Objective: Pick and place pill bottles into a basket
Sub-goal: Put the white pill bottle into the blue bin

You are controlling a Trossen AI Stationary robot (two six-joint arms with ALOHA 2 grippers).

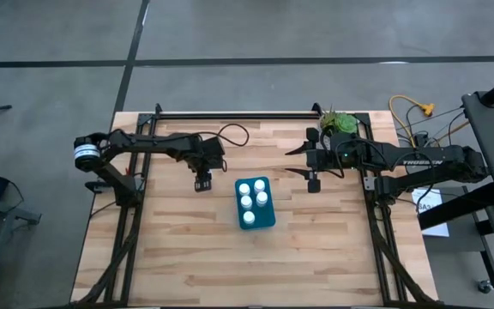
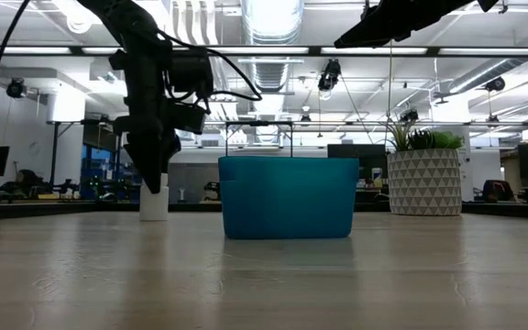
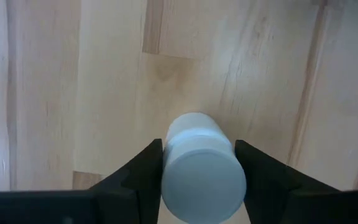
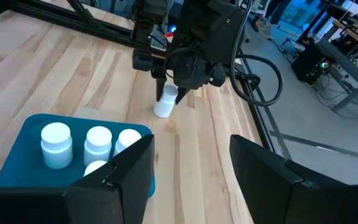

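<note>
Looking down from the high view, the left gripper is hanging over the table at about ten o'clock from the basket, which is sitting mid-table holding five bottles. The right gripper is waiting near the plant pot, at about one o'clock from the basket, fingers spread and empty.

In the low view, the left gripper is reaching down onto a bottle standing on the table at nine o'clock from the basket; the pot is standing at three o'clock.

In the left wrist view, the fingers are flanking the bottle on both sides, touching it.

In the right wrist view, the right fingers are standing wide apart, with the basket and its bottles below and the left gripper pinching the loose bottle beyond.
</note>
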